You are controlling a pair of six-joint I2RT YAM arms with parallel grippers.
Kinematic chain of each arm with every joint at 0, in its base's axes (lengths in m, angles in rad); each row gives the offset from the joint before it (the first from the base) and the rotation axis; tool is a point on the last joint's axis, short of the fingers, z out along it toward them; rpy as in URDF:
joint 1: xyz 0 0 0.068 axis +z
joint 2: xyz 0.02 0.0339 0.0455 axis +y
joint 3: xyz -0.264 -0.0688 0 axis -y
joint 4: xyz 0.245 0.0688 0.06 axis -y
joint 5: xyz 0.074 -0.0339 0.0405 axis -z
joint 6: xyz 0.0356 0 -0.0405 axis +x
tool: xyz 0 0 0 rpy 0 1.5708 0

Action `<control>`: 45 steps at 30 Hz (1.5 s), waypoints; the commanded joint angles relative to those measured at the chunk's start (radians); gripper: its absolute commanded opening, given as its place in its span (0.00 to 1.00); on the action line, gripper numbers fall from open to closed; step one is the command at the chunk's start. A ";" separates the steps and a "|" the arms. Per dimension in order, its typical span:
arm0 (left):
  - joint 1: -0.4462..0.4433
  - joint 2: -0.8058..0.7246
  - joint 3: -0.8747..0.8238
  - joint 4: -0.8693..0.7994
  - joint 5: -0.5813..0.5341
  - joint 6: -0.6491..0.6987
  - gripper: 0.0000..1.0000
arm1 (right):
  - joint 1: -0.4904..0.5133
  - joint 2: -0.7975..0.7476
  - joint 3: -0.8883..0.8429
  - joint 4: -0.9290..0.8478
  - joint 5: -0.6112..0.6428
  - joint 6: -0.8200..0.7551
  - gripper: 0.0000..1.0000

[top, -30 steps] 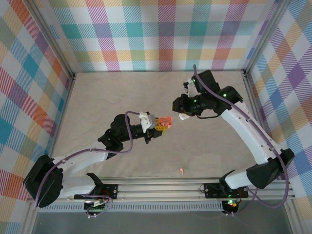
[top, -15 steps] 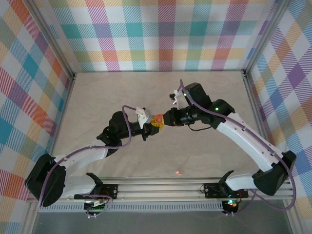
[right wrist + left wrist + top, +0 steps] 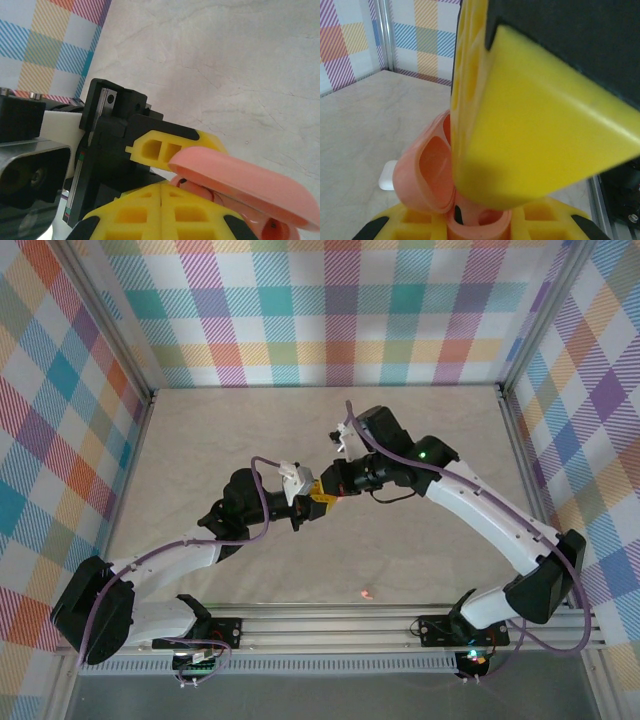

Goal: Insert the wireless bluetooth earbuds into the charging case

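While the left jaws are pinching the open pink case and holding it up above the middle of the counter, the right jaws are pressing tight together right up at it. In the top view the two sets of jaws are meeting tip to tip. The case is looking like a smooth, round pebble, and its lid is standing wide open.

One earbud is lying by itself on the counter, near the rail at the front and well apart from the case. It is showing as a tiny salmon-pink dot, far smaller than the case.

I cannot tell if the right jaws are pinching anything between them, or if an earbud is sitting inside the case. In the left wrist view a small white thing is lying on the counter, past the case.
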 commanded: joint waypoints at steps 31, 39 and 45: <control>0.028 -0.354 -0.212 -0.251 -0.295 -0.031 0.00 | 0.340 -0.358 -0.862 0.119 0.238 0.233 0.15; 0.027 -0.418 -0.224 -0.305 -0.321 -0.037 0.00 | 0.340 -0.155 -0.870 0.303 0.152 0.163 0.14; 0.026 -0.428 -0.224 -0.318 -0.333 -0.036 0.00 | 0.309 -0.048 -0.806 0.271 0.174 0.114 0.11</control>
